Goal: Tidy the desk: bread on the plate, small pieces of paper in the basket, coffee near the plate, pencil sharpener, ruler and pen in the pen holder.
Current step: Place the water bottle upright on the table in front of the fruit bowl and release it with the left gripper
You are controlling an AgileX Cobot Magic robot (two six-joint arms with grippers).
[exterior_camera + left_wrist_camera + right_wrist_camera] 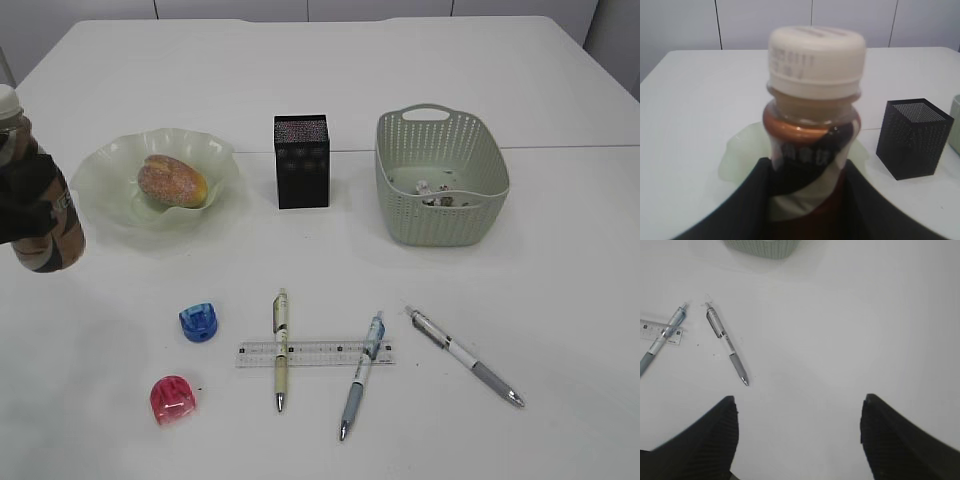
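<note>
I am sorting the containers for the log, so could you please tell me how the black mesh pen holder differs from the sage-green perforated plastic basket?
The square black metal-mesh pen holder is taller than wide; the oval sage-green plastic basket is broad and low. The pen holder has a plain rim; the basket has a loop handle on its far rim. The basket holds small paper scraps; nothing sticks out of the pen holder. Both stand upright on the white desk with perforated walls.

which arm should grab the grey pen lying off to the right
Right. Its pincer is open and empty, with the grey pen lying well below it on the desk. The left pincer is shut on the coffee at the far left, beside the plate.
</note>
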